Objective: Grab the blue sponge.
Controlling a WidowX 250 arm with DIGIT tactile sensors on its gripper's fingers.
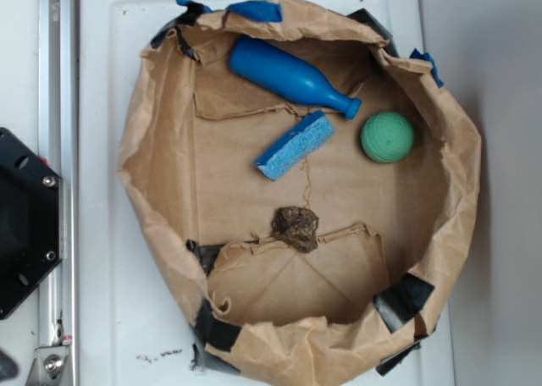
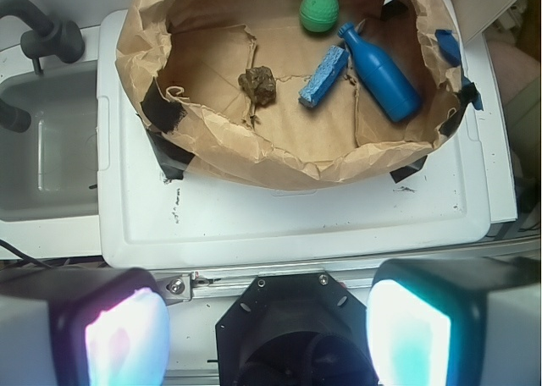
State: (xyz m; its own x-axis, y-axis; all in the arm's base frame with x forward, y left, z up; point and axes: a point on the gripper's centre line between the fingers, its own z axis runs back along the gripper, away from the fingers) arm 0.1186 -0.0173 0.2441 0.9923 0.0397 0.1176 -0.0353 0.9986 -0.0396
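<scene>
White plastic forms the table on which a crumpled brown paper enclosure is set, its walls rolled up and held with black tape and scraps of blue tape, apparently so that loose items are kept from rolling off. Within the paper ring, the blue sponge is seen lying flat on the paper floor, close to the middle and toward the far side in the exterior view. It is placed just beside the blue bottle, whose narrow neck nearly meets the sponge's upper end; whether the two touch cannot be told. A green ball rests to the right, a little apart, and a dark brown lump is found below the sponge, nearer the middle of the floor.

The sponge's long axis is laid on a diagonal in the exterior view, from lower left to upper right, roughly crosswise to the bottle. Its broad speckled face is turned upward and its short ends are left free, so a pinch across the narrow width is judged the likeliest approach.

In the wrist view, the gripper is held well back from the enclosure, above the table's near edge. Its fingers are shown spread wide, with nothing between them. The reach toward the sponge is judged not yet begun.
</scene>
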